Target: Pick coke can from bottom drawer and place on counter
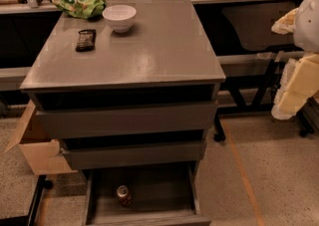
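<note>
The coke can [124,195] stands upright on the floor of the bottom drawer [157,190], left of its middle; the drawer is pulled open at the foot of the grey cabinet. The two upper drawers are slightly open. The counter [154,51] is the cabinet's grey top. My gripper [295,86] is the pale yellow and white shape at the right edge. It hangs in the air to the right of the cabinet, at about counter height, far above and right of the can. It holds nothing that I can see.
On the counter's back left stand a white bowl [119,17], a green chip bag [79,6] and a dark snack bar [85,40]. A cardboard box [35,148] sits on the floor left of the cabinet. A railing runs behind.
</note>
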Tool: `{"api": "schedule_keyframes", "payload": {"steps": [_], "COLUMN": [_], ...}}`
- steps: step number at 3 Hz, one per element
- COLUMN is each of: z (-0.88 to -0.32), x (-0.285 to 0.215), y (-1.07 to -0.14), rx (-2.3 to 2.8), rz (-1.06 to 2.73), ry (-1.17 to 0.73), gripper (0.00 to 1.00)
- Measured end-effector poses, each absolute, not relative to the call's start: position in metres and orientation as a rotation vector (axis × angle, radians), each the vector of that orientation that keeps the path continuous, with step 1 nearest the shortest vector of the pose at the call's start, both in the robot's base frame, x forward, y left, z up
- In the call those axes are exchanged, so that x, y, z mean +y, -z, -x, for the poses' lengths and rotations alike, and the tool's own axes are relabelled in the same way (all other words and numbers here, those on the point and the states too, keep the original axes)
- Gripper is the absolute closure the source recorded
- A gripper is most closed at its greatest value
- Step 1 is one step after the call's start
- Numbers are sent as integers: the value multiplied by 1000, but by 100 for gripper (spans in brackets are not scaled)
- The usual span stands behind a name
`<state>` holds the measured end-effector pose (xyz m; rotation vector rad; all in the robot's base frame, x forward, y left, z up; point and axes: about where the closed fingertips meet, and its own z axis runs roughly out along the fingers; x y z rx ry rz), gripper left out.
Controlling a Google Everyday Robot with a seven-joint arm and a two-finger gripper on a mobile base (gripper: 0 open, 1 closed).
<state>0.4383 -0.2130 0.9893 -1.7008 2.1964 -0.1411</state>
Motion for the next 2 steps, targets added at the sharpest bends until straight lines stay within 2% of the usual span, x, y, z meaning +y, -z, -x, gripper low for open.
{"api": "schedule_keyframes", "payload": {"steps": [2], "z": [-436], "x": [-195], "y": [-966], "rx": [2236], "rz": [1607], "ry": [68], "gripper": [0]}}
